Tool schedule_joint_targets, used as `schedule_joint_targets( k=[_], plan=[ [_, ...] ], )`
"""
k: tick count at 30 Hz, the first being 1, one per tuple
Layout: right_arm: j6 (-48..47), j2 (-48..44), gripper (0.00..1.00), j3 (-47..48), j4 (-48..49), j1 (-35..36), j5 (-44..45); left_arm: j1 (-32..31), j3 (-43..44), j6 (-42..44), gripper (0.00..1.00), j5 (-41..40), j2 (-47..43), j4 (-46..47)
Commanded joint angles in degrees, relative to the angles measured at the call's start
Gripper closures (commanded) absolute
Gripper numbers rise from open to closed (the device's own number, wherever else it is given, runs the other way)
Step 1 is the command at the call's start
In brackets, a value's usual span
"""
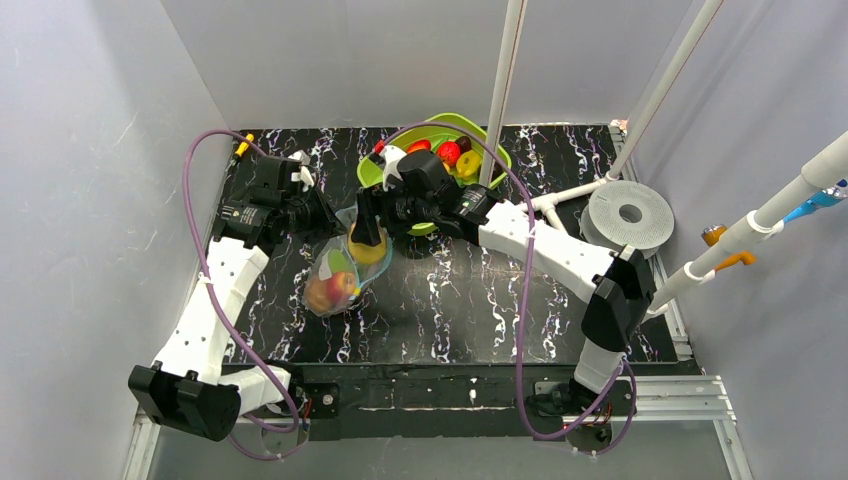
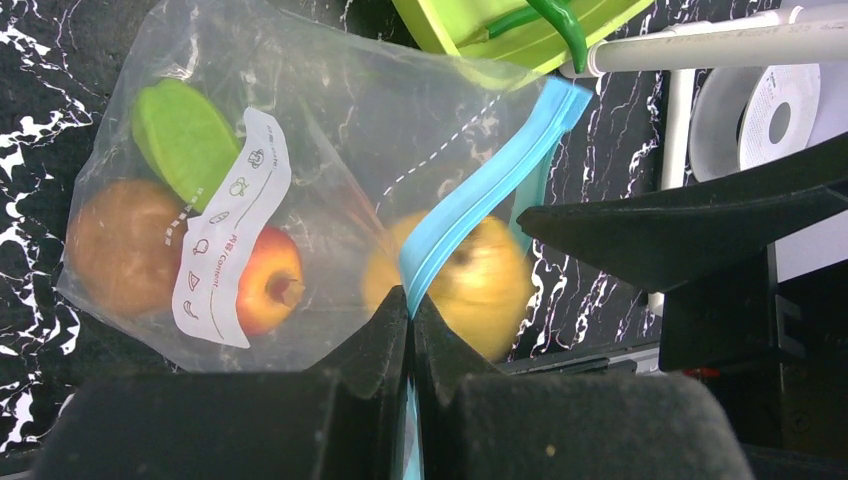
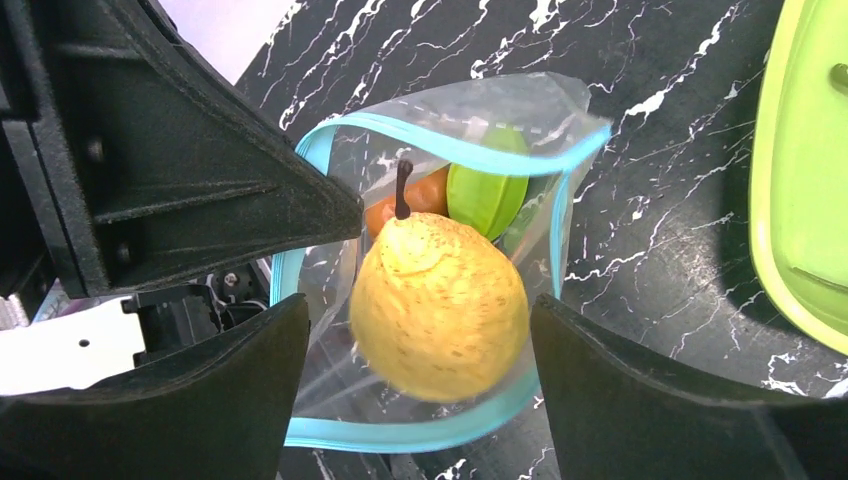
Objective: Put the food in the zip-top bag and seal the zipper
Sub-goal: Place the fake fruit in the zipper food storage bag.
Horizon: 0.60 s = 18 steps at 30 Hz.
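The clear zip-top bag [image 1: 335, 280] lies on the black marble table with its mouth held up. My left gripper [image 2: 410, 305] is shut on the blue-teal zipper [image 2: 480, 190] at one side of the mouth. Inside the bag are a red-yellow apple [image 2: 265, 280], a brown fruit [image 2: 120, 245] and a green piece [image 2: 185, 135]. A yellow pear [image 3: 440, 305] sits in the bag's open mouth, slightly blurred. My right gripper [image 3: 420, 340] stands open just above it, with a gap on each side of the pear. More food [image 1: 450, 152] lies in the tray.
A lime-green tray [image 1: 500, 160] sits behind the bag at the table's back, with a green chili [image 2: 565, 25] at its rim. A white pole [image 1: 500, 100] rises in front of the tray. At the right edge lies a grey spool [image 1: 628, 217].
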Motion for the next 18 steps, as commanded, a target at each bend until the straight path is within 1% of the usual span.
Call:
schedule_joint_targets(
  k=[1, 4, 14, 18],
  plan=[
    [-0.76, -1.40, 0.10, 3.02, -0.49, 0.56, 1.84, 0.16, 1.40, 0.44, 1.00, 1.56, -2.11, -0.57],
    [-1.02, -1.28, 0.05, 3.90, -1.73, 0.56, 2.96, 0.23, 0.96, 0.50, 1.00, 1.32, -2.63, -0.74],
    [-2.18, -4.29, 0.05, 3.54, -2.13, 0.64, 5.41, 0.24, -0.88, 0.49, 1.00, 0.79, -3.63, -0.76],
    [-2.95, -6.37, 0.04, 2.71, -1.51, 0.65, 7.85, 0.30, -1.29, 0.57, 1.00, 0.40, -3.76, -0.86]
  ],
)
